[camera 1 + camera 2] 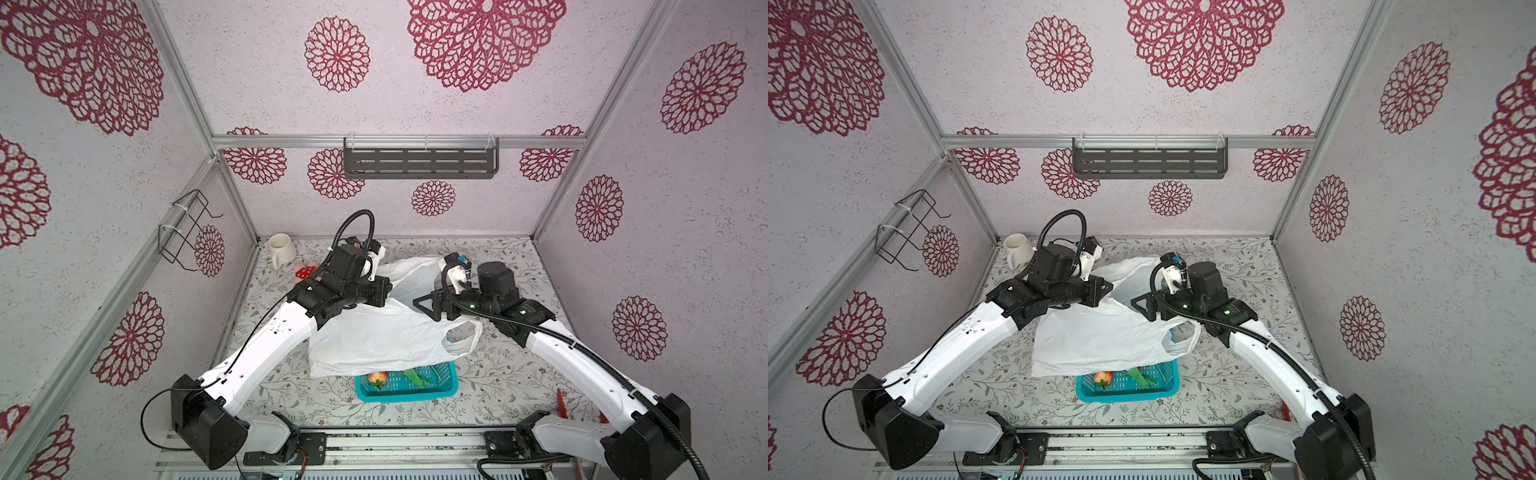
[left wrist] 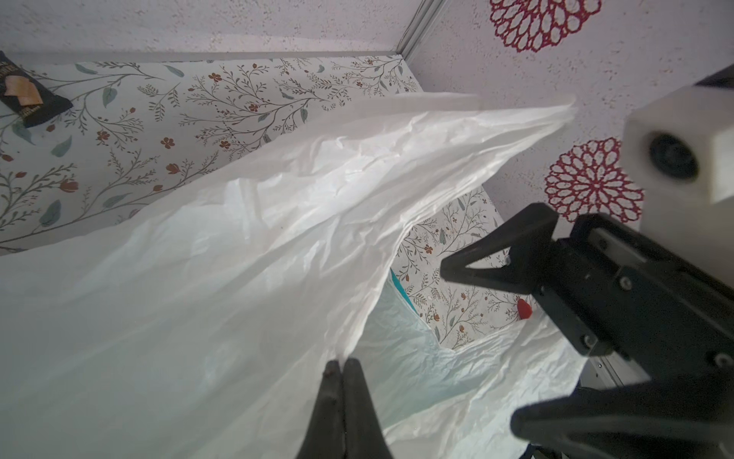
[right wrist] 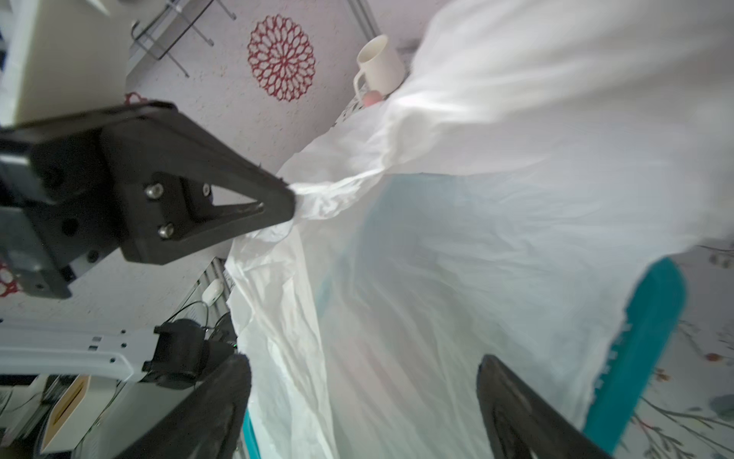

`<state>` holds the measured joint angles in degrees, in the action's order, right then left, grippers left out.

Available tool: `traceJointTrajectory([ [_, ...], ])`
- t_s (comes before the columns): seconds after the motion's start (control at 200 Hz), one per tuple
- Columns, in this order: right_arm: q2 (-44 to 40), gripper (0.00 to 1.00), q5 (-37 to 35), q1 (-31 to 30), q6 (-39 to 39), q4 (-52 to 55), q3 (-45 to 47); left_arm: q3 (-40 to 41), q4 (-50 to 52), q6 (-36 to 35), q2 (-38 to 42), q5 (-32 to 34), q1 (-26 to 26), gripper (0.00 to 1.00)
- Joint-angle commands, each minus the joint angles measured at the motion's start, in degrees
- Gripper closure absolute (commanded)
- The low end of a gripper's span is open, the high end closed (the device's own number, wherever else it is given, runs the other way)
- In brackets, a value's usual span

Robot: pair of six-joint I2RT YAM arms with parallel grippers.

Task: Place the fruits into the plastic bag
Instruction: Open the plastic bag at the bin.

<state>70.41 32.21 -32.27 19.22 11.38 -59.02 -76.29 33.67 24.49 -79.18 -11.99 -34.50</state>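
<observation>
The white plastic bag [image 1: 382,336] hangs crumpled over the middle of the table, its lower edge draped on the teal basket [image 1: 451,388]. My left gripper [image 1: 387,289] is shut on a pinched edge of the bag [image 2: 278,238], its fingertips [image 2: 351,367] pressed together on the film. My right gripper [image 1: 426,307] hovers open beside the bag's other side, jaws wide with the film [image 3: 437,278] lying beyond them. A red strawberry [image 1: 377,379] and a long green piece [image 1: 415,376] lie in the basket [image 1: 1167,390]. Other fruits are hidden.
A cream mug [image 1: 281,247] and a pink plush toy [image 1: 305,270] stand at the back left corner. A dark snack packet [image 2: 28,99] lies on the floral table. A thin red item [image 1: 561,405] lies at the front right. Walls close three sides.
</observation>
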Motion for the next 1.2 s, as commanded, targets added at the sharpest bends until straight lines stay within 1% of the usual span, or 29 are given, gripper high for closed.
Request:
traceJointTrajectory([
  [0.0, 1.37, 0.11, 4.03, -2.47, 0.53, -4.27, -0.04, -1.13, -1.15, -1.5, 0.17, -0.97, 0.44, 1.0],
  [0.07, 2.65, 0.18, 4.6, -3.81, 0.56, -4.78, -0.05, -1.47, -0.55, -1.89, -0.01, -0.76, 0.54, 1.0],
  [0.115, 3.3, 0.25, 4.45, -4.35, 0.55, -5.01, 0.03, -1.49, -0.36, -1.91, -0.1, -0.79, 0.65, 1.0],
  [0.185, 3.93, 0.42, 4.76, -4.72, 0.65, -5.82, 0.48, -1.49, -0.45, -1.93, 0.07, -1.02, 0.79, 1.0],
  [0.215, 4.19, 0.51, 4.86, -4.81, 0.64, -5.99, 0.55, -1.41, -0.58, -1.74, 0.12, -1.24, 0.93, 1.0],
  [0.22, 4.24, 0.53, 4.92, -4.81, 0.68, -5.99, 0.52, -1.41, -0.65, -1.65, 0.14, -1.26, 0.93, 1.0],
  [0.23, 4.37, 0.55, 4.96, -4.82, 0.65, -6.01, 0.56, -1.4, -0.74, -1.6, 0.16, -1.39, 1.04, 1.0],
  [0.235, 4.46, 0.57, 5.05, -4.82, 0.65, -6.01, 0.53, -1.4, -0.77, -1.57, 0.16, -1.42, 1.07, 1.0],
  [0.295, 5.11, 0.71, 5.98, -4.91, 0.48, -6.1, 0.45, -1.48, -1.26, -1.21, 0.25, -2.28, 1.5, 1.0],
  [0.38, 5.51, 0.94, 6.6, -4.95, 0.64, -6.65, 0.03, -1.73, -1.63, -0.24, 0.34, -3.34, 2.4, 1.0],
  [0.395, 5.45, 1.0, 6.56, -4.99, 0.71, -6.78, -0.03, -1.75, -1.6, -0.09, 0.34, -3.51, 2.53, 1.0],
  [0.415, 5.42, 1.0, 6.41, -4.99, 0.84, -6.9, -0.15, -1.9, -1.55, -0.01, 0.34, -3.52, 2.72, 1.0],
  [0.455, 5.12, 1.0, 5.82, -4.99, 0.98, -7.19, -0.28, -2.26, -1.04, 0.14, 0.29, -3.4, 2.87, 0.89],
  [0.47, 5.02, 1.0, 5.62, -4.99, 1.1, -7.38, -0.3, -2.54, -0.72, 0.17, 0.27, -3.34, 2.94, 0.83],
  [0.505, 4.8, 1.0, 5.37, -5.0, 1.11, -7.52, -0.52, -3.08, -0.11, 0.2, 0.1, -3.16, 2.94, 0.65],
  [0.55, 4.78, 1.0, 5.08, -4.99, 1.1, -7.47, -1.03, -3.93, 0.85, 0.05, -0.09, -3.47, 2.9, 0.49],
  [0.58, 4.87, 1.0, 5.13, -5.07, 1.1, -7.42, -1.38, -4.56, 1.52, 0.24, -0.34, -3.69, 2.83, 0.39],
  [0.605, 4.95, 1.0, 5.12, -5.08, 1.12, -7.42, -1.68, -5.22, 2.09, 0.41, -0.57, -3.7, 2.79, 0.35],
  [0.65, 5.21, 1.0, 4.98, -5.25, 1.29, -7.47, -2.2, -6.3, 3.09, 0.98, -1.11, -3.75, 2.57, 0.32],
  [0.746, 5.27, 1.0, 4.37, -5.84, 1.23, -7.73, -2.88, -8.69, 5.22, 2.41, -2.62, -1.58, 1.58, 0.3],
  [0.856, 5.26, 1.0, 3.11, -6.59, 1.11, -7.44, -3.67, -12.63, 9.2, 4.15, -5.47, 2.38, -0.09, 0.21],
  [0.976, 4.95, 1.0, 2.27, -7.09, 1.08, -7.47, -4.21, -18.82, 17.16, 6.6, -9.95, 7.15, -1.29, 0.2],
  [1.041, 4.5, 1.0, 1.3, -7.34, 1.33, -7.77, -4.19, -22.01, 21.49, 8.06, -12.35, 8.46, -1.35, 0.2],
  [1.196, 3.82, 1.0, -1.29, -8.39, 0.35, -7.21, -4.26, -27.71, 27.82, 9.17, -16.31, 7.74, -1.91, 0.18],
])
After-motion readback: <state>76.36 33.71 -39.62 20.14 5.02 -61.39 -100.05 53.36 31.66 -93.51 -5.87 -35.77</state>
